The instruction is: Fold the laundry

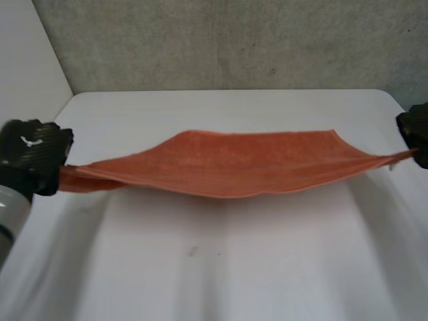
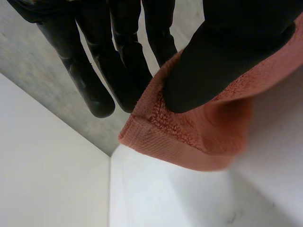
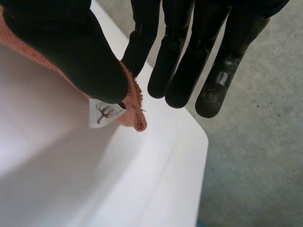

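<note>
Holding orange towel (image 1: 234,164) stretched above white table (image 1: 221,267) — one end pinched between thumb and fingers of left hand (image 1: 33,154), the other likewise in right hand (image 1: 416,134). Might slip from the shallow right pinch under more pull — then drop askew.

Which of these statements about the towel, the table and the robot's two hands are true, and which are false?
1. The left hand pinches a corner of the towel. True.
2. The towel is blue. False: it is orange.
3. The right hand holds nothing. False: it pinches the towel's other end, by a white label.
4. The table is white. True.
5. The towel lies crumpled in a heap. False: it is stretched between the two hands.
</note>
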